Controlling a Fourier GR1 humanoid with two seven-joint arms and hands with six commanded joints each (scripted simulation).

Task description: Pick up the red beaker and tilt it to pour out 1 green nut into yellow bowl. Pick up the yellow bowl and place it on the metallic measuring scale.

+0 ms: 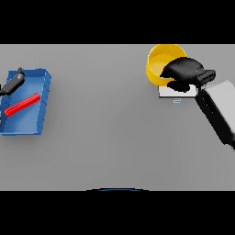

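The yellow bowl (pixel 161 62) is at the far right of the table. It sits over the back part of the pale metallic scale (pixel 176 95), whose front edge shows below it. My right hand (pixel 183 73) is at the bowl's near right rim, with its fingers curled over the rim and holding it. The hand hides the contact between bowl and scale, and no green nut shows. A long red object (pixel 22 104), seemingly the red beaker on its side, lies in the blue tray (pixel 27 124) at the far left. My left hand (pixel 13 81) is over the tray's back left corner, apart from the red object.
The blue tray's raised walls stand at the left edge of the table. My right forearm (pixel 218 110) slants in from the right edge toward the bowl.
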